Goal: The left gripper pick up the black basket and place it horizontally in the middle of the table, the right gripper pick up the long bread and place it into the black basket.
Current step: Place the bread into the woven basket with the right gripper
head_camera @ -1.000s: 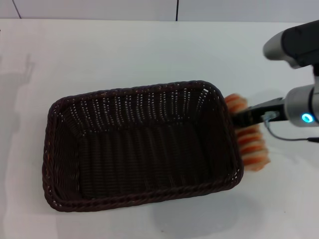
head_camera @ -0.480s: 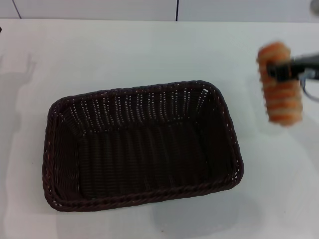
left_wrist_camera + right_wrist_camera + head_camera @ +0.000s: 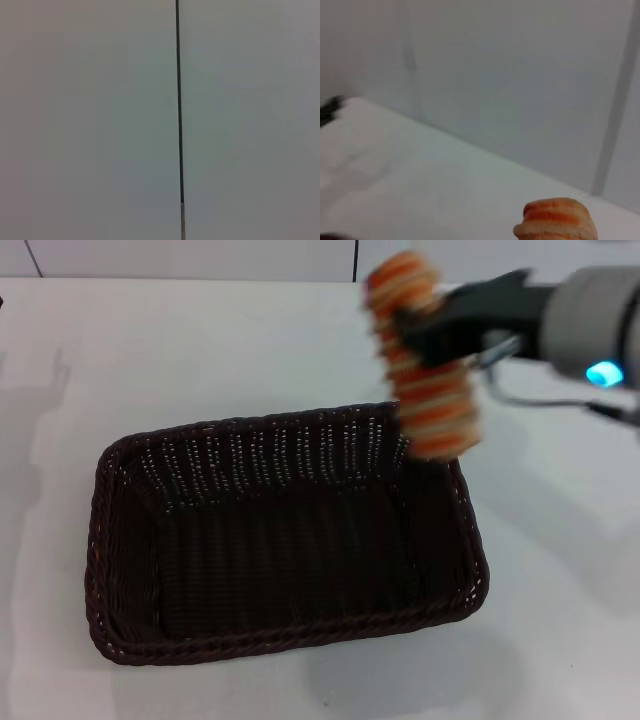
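Observation:
The black basket [image 3: 285, 535] lies lengthwise on the white table [image 3: 200, 350], near the middle, with nothing in it. My right gripper [image 3: 420, 335] is shut on the long bread [image 3: 428, 390], an orange and cream striped loaf held in the air above the basket's far right corner. The loaf hangs tilted, its lower end over the rim. In the right wrist view only one end of the long bread [image 3: 555, 220] shows, against the table and the wall. The left gripper is out of view; its wrist view shows only a wall with a dark seam.
A grey wall with a dark vertical seam [image 3: 356, 260] runs along the table's far edge. Bare white tabletop surrounds the basket on all sides.
My right gripper has lifted the bread from beside the basket's right side, then carried it left and up to above the basket's far right corner. The basket has not moved.

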Robot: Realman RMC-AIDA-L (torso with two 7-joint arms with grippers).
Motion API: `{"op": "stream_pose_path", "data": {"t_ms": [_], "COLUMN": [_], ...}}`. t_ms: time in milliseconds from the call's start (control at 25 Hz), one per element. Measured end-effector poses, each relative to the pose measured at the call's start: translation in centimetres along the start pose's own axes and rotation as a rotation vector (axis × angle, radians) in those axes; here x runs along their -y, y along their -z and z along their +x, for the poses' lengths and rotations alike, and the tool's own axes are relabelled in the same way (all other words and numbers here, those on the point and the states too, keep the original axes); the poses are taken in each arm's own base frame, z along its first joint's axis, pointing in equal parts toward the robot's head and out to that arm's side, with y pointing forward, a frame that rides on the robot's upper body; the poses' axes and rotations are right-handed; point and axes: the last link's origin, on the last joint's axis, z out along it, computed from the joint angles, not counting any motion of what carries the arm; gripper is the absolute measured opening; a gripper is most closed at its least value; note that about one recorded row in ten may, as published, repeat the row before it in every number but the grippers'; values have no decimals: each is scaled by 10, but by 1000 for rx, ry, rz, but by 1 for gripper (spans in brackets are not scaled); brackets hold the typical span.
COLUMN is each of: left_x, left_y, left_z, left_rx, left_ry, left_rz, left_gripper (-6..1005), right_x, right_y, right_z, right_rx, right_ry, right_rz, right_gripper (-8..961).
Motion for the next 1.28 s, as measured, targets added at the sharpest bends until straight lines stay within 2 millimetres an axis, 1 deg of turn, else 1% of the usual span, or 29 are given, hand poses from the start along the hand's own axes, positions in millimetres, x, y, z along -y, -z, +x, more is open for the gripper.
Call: {"op": "stream_pose_path", "data": {"t_ms": [80, 120, 160, 200, 280, 400, 600, 800, 960, 1000, 1080, 1120, 1160, 1200, 1240, 1280], "left_x": [0, 0, 0, 0, -1, -1, 2, 4, 5, 5, 6, 7, 7, 8, 9, 9], "left_y": [0, 0, 0, 0, -1, -1, 2, 5, 6, 6, 6, 6, 7, 7, 8, 8], "left_z": [-1, -2, -2, -2, -1, -1, -3, -4, -5, -5, -5, -5, -5, -5, -5, -5], "left_rx": [7, 9, 10, 10, 8, 6, 13, 17, 19, 19, 19, 19, 19, 19, 19, 19], "left_ry": [3, 4, 3, 3, 1, 3, 7, 8, 9, 8, 8, 6, 5, 4, 5, 6], "left_rz": [0, 0, 0, 0, -1, -1, 8, 16, 18, 19, 20, 23, 25, 28, 31, 33], "left_gripper": [766, 766, 766, 766, 766, 766, 767, 767, 766, 766, 766, 766, 766, 767, 767, 767], "right_x": [-17, -17, -25, -38, -45, -50, -51, -53, -56, -56, -50, -50, -44, -31, -31, -24], "right_y": [-7, -7, -9, -11, -11, -11, -11, -11, -10, -9, -8, -8, -7, -5, -5, -6], "right_z": [1, 1, 2, 5, 8, 10, 8, 5, 2, -1, -8, -8, -12, -17, -17, -16], "right_rx": [-21, -21, -30, -49, -66, -69, -50, -36, -25, 1, 68, 68, 121, 233, 233, 291], "right_ry": [37, 37, 58, 96, 125, 147, 141, 137, 137, 135, 126, 126, 119, 118, 118, 118], "right_rz": [-53, -53, -74, -106, -124, -136, -139, -147, -160, -160, -131, -131, -100, -32, -32, -1], "right_gripper": [258, 252, 246, 240, 244, 251, 261, 468, 599, 632, 698, 730, 763, 763, 762, 762]}}
